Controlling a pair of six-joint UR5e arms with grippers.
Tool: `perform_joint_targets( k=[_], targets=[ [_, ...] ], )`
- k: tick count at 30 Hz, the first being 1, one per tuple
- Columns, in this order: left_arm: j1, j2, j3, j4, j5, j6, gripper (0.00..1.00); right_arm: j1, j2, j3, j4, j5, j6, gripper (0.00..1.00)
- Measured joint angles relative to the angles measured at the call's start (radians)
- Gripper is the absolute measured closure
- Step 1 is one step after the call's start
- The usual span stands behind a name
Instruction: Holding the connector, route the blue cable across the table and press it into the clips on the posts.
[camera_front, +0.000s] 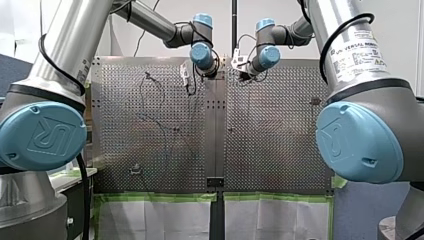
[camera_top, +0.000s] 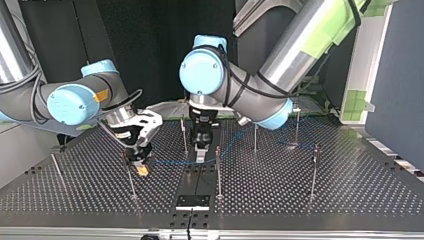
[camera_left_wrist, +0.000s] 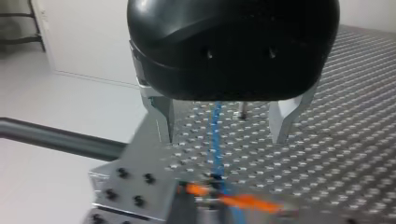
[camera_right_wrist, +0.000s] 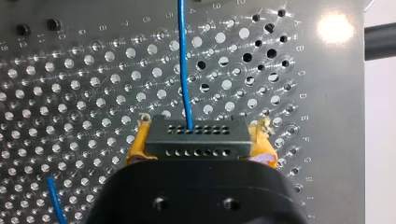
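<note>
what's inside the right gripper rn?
The right gripper clamps a grey connector between yellow pads; the blue cable exits its face. The connector's rear is hidden behind the black gripper body.

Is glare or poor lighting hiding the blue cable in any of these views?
Right wrist view: a glare spot on the table, well clear of the blue cable, which stands out plainly. Top view: dark backdrop, cable a faint line. Front view: cable barely shows against the shiny perforated table. Left wrist view: evenly lit, no glare on the cable.
</note>
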Motion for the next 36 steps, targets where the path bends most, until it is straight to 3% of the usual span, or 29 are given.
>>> perform_joint_targets(
  k=[7,15,20,31,32,33,34,35,36],
  targets=[
    [0.008,-0.021,0.060,-0.004,0.019,0.000,0.00,0.000,0.000,0.000,0.000,0.000,0.000,1.00],
    [0.009,-0.097,0.124,-0.002,0.019,-0.001,0.00,-0.002,0.001,0.000,-0.001,0.000,0.000,1.00],
    [0.010,-0.137,0.137,-0.001,0.014,-0.003,0.00,-0.004,0.001,0.000,-0.001,0.000,0.000,1.00],
    [0.012,-0.146,0.139,-0.005,0.002,-0.001,0.00,-0.007,0.002,0.000,-0.002,0.000,0.000,1.00],
    [0.011,-0.146,0.139,-0.008,-0.002,-0.001,0.09,-0.007,0.002,0.000,-0.002,0.000,0.000,1.00],
    [0.010,-0.146,0.139,-0.010,-0.005,0.000,0.33,-0.007,0.002,0.000,-0.002,0.000,0.000,1.00],
    [0.010,-0.146,0.139,-0.012,-0.006,0.000,0.33,-0.007,0.002,0.000,-0.002,0.000,0.000,1.00],
    [0.010,-0.146,0.139,-0.015,-0.008,0.001,0.45,-0.008,0.002,0.000,-0.002,0.000,0.001,1.00],
    [0.010,-0.146,0.139,-0.017,-0.010,0.002,0.66,-0.008,0.002,0.000,-0.002,0.000,0.001,1.00]
  ],
)
